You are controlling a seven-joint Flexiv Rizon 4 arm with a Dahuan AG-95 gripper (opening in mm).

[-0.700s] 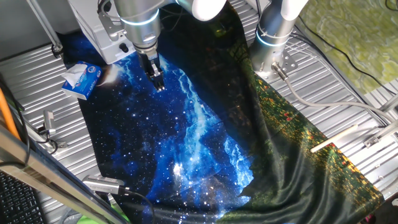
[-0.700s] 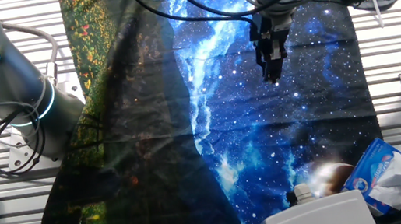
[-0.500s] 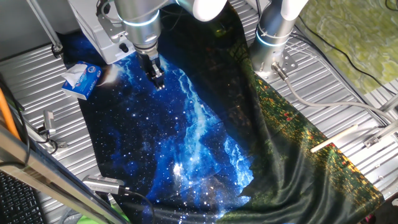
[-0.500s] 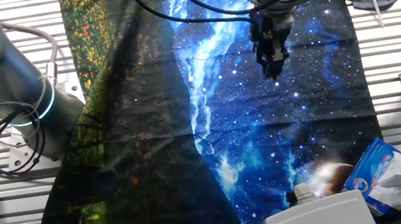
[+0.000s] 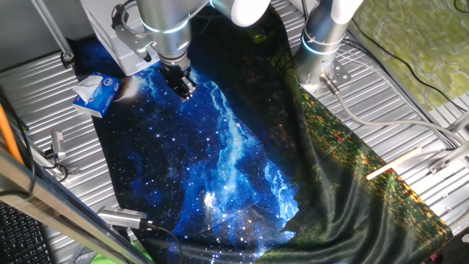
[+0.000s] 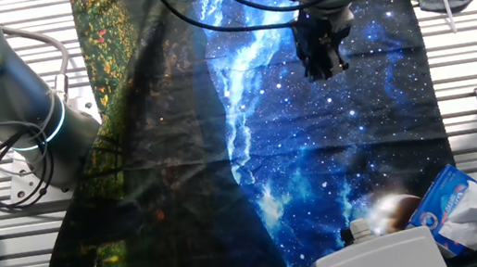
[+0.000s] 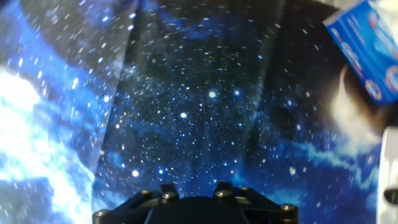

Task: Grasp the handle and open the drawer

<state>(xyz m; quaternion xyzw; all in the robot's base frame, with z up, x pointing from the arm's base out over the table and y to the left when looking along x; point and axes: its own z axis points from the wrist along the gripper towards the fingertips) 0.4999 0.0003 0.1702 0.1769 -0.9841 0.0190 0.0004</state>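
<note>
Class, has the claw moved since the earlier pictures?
Yes. The claw has turned a little in place, judged against the blue-and-white carton.

No text reads clearly anywhere; the carton (image 7: 367,46) near the cloth's (image 5: 220,169) corner bears print too blurred to make out.

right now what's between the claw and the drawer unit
Only the starry blue cloth lies between the claw and the grey-white drawer unit, as the other fixed view shows. The blue-and-white carton sits off to the side.
</note>
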